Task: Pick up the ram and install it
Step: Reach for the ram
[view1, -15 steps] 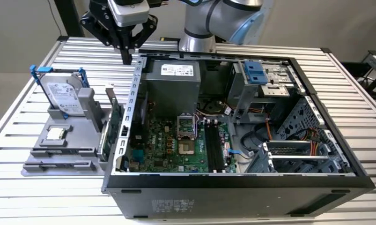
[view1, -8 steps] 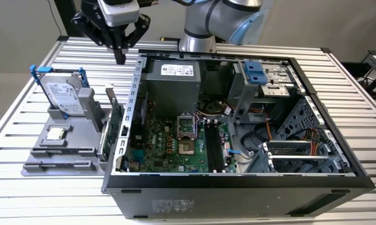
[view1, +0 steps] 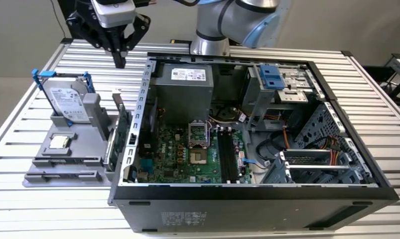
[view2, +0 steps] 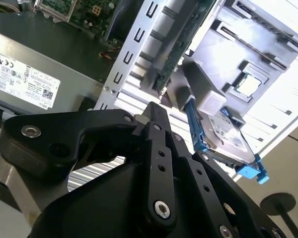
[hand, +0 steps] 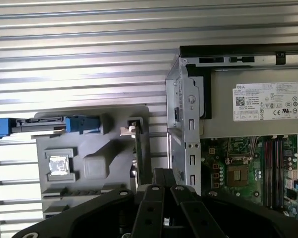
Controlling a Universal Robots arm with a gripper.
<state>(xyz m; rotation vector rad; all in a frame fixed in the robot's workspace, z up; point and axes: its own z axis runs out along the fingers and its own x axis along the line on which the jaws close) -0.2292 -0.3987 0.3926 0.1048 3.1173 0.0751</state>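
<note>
Ram [view1: 109, 149] stands on edge in the grey holder [view1: 54, 169], just beside the larger green card [view1: 124, 130]. It is probably light, stiff and fragile, and best pinched along its top edge. Claw [view1: 120, 62] hangs above, closed and empty, near the open case [view1: 253, 191].

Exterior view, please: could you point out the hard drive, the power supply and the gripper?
hard drive [view1: 66, 102], exterior view, its silver top face.
power supply [view1: 183, 97], exterior view, its grey side panel.
gripper [view1: 120, 63], exterior view, between its fingertips.

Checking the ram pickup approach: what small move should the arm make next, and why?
Probably lower the tool toward the gray holder: it hangs shut and empty above the holder's side nearest the open case, touching nothing.
</note>
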